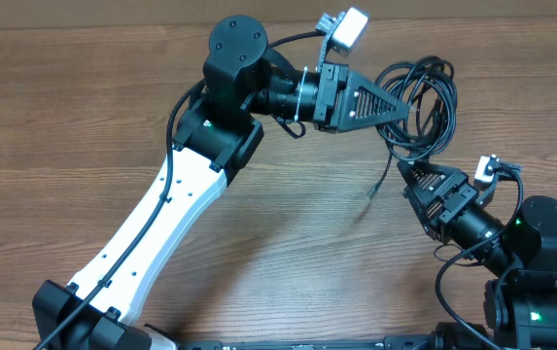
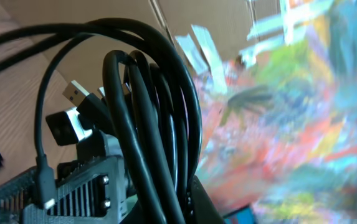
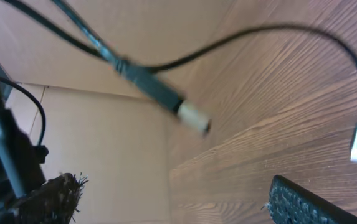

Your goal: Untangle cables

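Overhead, our left fingers (image 1: 401,109) sit clamped on the cables (image 1: 432,97), a looped bunch near the bench's (image 1: 64,97) far side. One plug tail (image 1: 380,183) hangs beside our right fingers (image 1: 416,190), spread wide. We judge they should pinch that tail and draw it out slowly.

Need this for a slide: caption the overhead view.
Left hand shut on a looped bundle of black cables over the wooden table; right hand open close by.
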Motion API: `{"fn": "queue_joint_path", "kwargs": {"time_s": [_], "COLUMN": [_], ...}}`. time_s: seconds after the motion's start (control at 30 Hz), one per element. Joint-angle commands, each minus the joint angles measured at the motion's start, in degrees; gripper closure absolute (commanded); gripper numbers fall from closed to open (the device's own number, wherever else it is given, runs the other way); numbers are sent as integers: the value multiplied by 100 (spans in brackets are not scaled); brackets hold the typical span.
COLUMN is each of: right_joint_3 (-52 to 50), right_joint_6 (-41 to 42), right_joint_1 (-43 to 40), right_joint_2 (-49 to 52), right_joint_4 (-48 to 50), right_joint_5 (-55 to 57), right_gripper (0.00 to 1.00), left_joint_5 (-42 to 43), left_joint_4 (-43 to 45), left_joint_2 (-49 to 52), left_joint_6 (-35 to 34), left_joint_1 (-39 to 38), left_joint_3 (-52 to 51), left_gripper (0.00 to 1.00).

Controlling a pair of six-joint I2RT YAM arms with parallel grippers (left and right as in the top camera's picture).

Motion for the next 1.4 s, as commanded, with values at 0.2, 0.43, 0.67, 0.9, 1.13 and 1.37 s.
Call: {"fn": "queue_joint_path", "kwargs": {"time_s": [0.2,0.43,0.67,0.9,1.13,1.37], "right_joint_3": [-7,-7,-7,-7,-7,-7], "right_joint_6": [-310,-503,-763,-804,-1062,-1086], "right_joint_1": [17,17,11,7,7,7], "right_joint_2": [2,2,2,2,2,2], "right_joint_4": [50,70,85,-24,-105,-103], "right_joint_5": [-107,-162,-131,267,549,706], "right_gripper": [4,4,5,5,5,4], "left_joint_5": [1091,1067,557,-291,-522,-1655], "left_joint_4": [-190,-1386,-2632,-4083,-5010,-6555], "left_joint_2": [-131,-131,-131,-131,-131,-131], "left_joint_6": [2503,3375,3991,4828,6002,6905], "left_joint_1": [85,339,549,664,654,605], "left_joint_3": [125,125,125,125,125,125], "left_gripper": [96,96,96,96,96,96]}}
